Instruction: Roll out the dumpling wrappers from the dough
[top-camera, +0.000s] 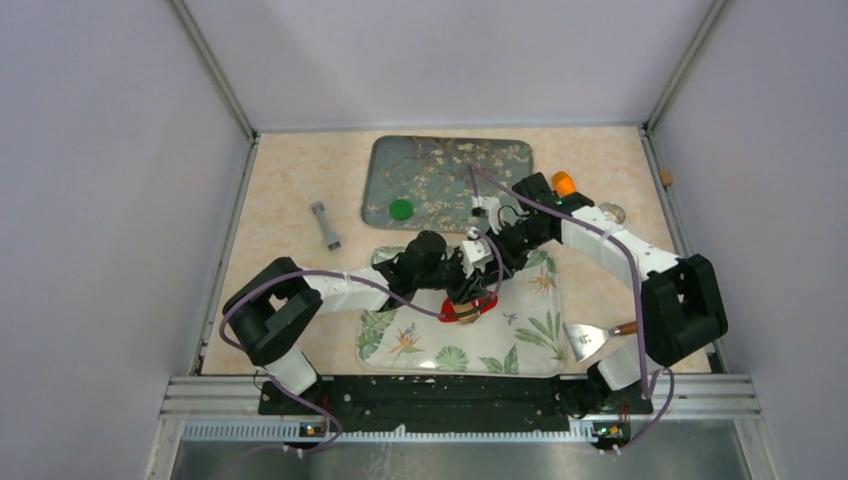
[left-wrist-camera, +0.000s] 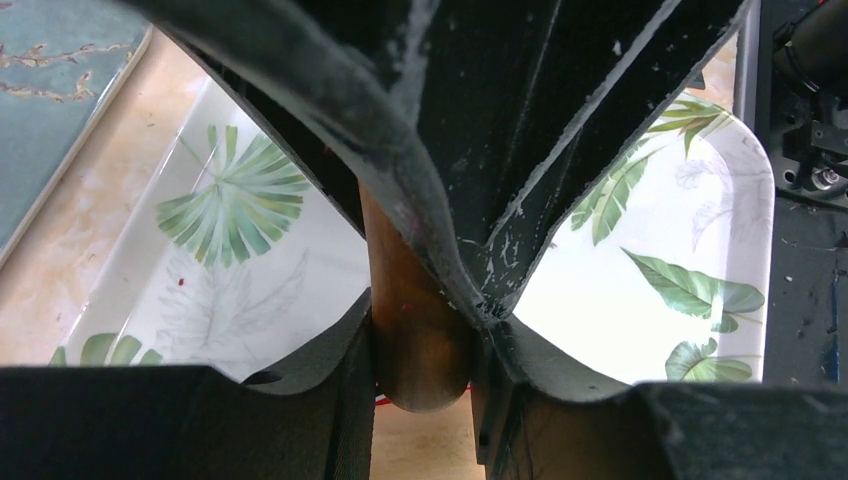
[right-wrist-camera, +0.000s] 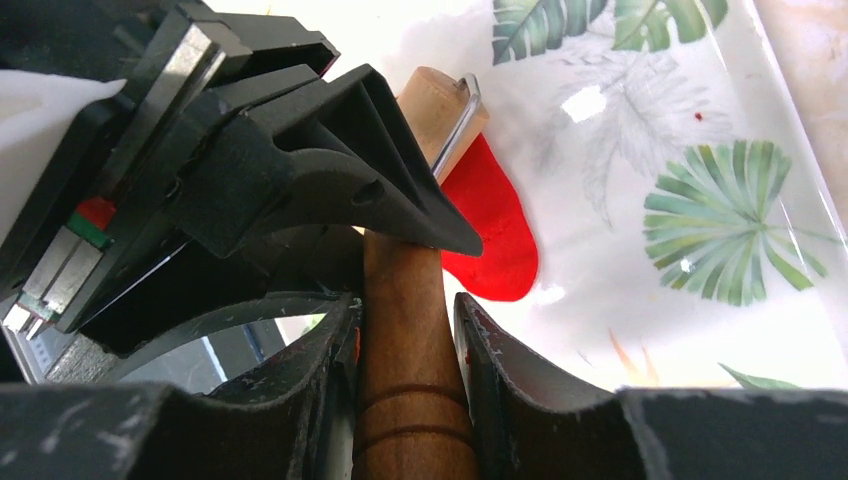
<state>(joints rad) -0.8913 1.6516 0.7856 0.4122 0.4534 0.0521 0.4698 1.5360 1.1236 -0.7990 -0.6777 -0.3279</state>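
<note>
Both grippers are shut on one wooden rolling pin above the leaf-print tray (top-camera: 520, 345). My left gripper (top-camera: 455, 272) clamps one rounded pin end (left-wrist-camera: 420, 340). My right gripper (top-camera: 492, 250) clamps the grooved handle (right-wrist-camera: 410, 390), and the left gripper's black fingers (right-wrist-camera: 330, 190) sit just ahead on the same pin. A flat red clay piece (top-camera: 468, 312) lies on the tray under the pin's far end. Its smooth rounded edge shows in the right wrist view (right-wrist-camera: 495, 235), and the rest is hidden. A small round green wrapper (top-camera: 401, 209) lies on the blue-grey floral tray (top-camera: 480, 160).
A grey cylinder (top-camera: 325, 225) lies on the table left of the trays. A metal scraper with a wooden handle (top-camera: 590, 338) lies right of the leaf-print tray. An orange object (top-camera: 564, 183) and a small round metal piece (top-camera: 612, 212) sit behind the right arm. Walls enclose the table.
</note>
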